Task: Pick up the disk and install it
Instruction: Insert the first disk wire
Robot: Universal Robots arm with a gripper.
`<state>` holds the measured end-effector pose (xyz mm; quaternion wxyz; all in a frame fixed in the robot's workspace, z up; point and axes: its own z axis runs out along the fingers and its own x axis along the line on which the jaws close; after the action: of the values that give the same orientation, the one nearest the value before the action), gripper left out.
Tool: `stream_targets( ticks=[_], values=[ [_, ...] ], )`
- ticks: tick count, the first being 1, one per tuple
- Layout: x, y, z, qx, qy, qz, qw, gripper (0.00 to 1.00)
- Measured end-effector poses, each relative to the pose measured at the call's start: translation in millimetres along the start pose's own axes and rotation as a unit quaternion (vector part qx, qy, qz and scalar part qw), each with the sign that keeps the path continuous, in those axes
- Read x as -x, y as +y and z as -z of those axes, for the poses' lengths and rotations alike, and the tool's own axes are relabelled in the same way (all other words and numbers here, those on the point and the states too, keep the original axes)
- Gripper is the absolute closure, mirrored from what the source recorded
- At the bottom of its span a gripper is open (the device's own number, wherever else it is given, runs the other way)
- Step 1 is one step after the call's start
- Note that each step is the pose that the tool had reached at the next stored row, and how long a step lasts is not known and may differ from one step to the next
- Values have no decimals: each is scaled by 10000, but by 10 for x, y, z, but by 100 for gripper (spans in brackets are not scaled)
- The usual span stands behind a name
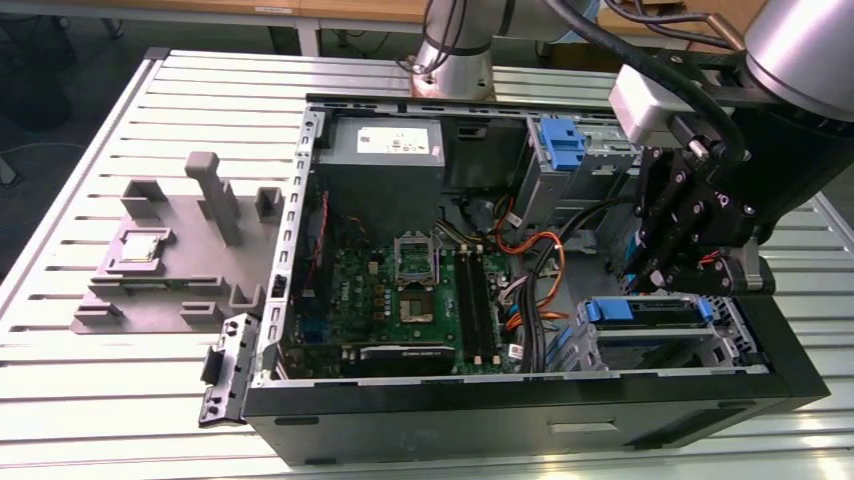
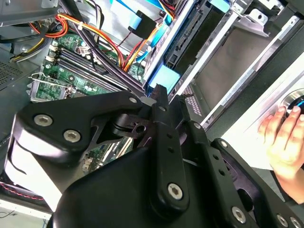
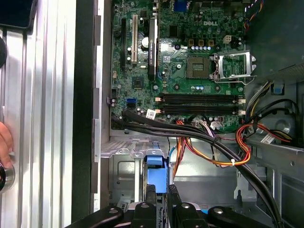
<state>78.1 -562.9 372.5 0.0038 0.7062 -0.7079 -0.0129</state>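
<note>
In the drive bay (image 1: pixel 667 345) at the near corner of the open computer case (image 1: pixel 534 415), on the exterior view's right, the disk (image 1: pixel 645 311) sits in its blue carrier. The gripper (image 3: pixel 161 190) hangs right at the carrier's end; whether it clasps the carrier cannot be told. A person's hand (image 2: pixel 285 137) rests on the slatted table (image 1: pixel 80 400).

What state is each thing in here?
computer case: lying open, side panel off.
CPU socket: frame open, no chip.
memory slots: empty.
disk: in the drive cage, under the gripper.
gripper: at the disk's blue carrier.
chip: resting in the grey fixture.
</note>
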Motion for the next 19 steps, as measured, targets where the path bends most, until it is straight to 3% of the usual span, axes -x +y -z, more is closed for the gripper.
stream_targets(
  ticks=[7,13,19],
  values=[
    [0,-6,-1,0,0,0,10000,76],
    [1,-79,-2,0,0,0,10000,76],
    [0,-90,-3,-3,2,8,10000,76]
  ],
)
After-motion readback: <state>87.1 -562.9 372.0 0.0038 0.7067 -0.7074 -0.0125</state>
